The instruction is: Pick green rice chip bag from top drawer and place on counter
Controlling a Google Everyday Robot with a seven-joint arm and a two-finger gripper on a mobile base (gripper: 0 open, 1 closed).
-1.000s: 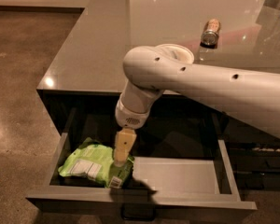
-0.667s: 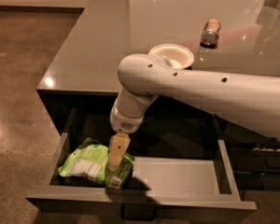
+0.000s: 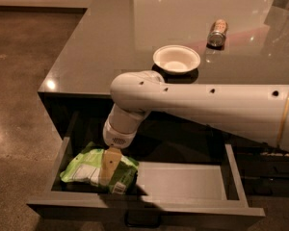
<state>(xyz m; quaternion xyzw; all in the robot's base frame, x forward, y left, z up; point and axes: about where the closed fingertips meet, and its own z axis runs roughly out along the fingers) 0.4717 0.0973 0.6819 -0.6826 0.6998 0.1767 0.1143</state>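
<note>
Swung lower and further left since a second ago, the arm (image 3: 207,105) no longer covers the white bowl (image 3: 177,59), and the gripper (image 3: 110,170) has slid a bit left with it.

At the left end of the top drawer (image 3: 183,182) lies the green rice chip bag (image 3: 82,170), crumpled flat with its white label up. The gripper is down on the bag's right half, pointing down at a slant. Whether it's apart or already clamped on the bag, honestly can't tell.

For the grab, it looks smart to pinch a raised fold of that crinkly film rather than press on it flat, then lift straight up so the bag clears the drawer's near edge and the counter (image 3: 101,42) lip above.

Container-wise: the bag is all that shows in the drawer, and the right part shows pale bottom. Up on the counter the bowl looks empty, and a small can (image 3: 216,32) lies on its side further right.
</note>
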